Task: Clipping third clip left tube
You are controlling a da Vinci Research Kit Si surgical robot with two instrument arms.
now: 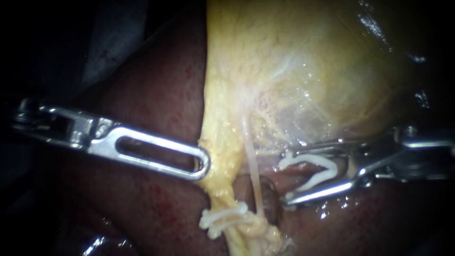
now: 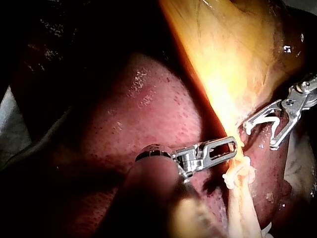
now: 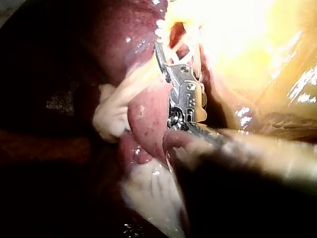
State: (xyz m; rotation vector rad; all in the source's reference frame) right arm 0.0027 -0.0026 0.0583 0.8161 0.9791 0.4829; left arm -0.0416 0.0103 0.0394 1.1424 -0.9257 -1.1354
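Our right instrument (image 1: pixel 285 179) comes in from the right edge of the frame. Its claw is spread wide, yet it holds a white, open V-shaped plastic clip (image 1: pixel 315 179) seated against both halves. The clip's mouth sits just right of a thin pale tube (image 1: pixel 252 161) at centre, not touching it. Our left instrument (image 1: pixel 201 166), from the left, has its slotted claw closed on the yellow fatty tissue (image 1: pixel 220 142). At bottom centre, two white clips (image 1: pixel 222 219) cross the yellow strand.

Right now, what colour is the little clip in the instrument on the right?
White; the clip in the right instrument shows best in the endoscope view.
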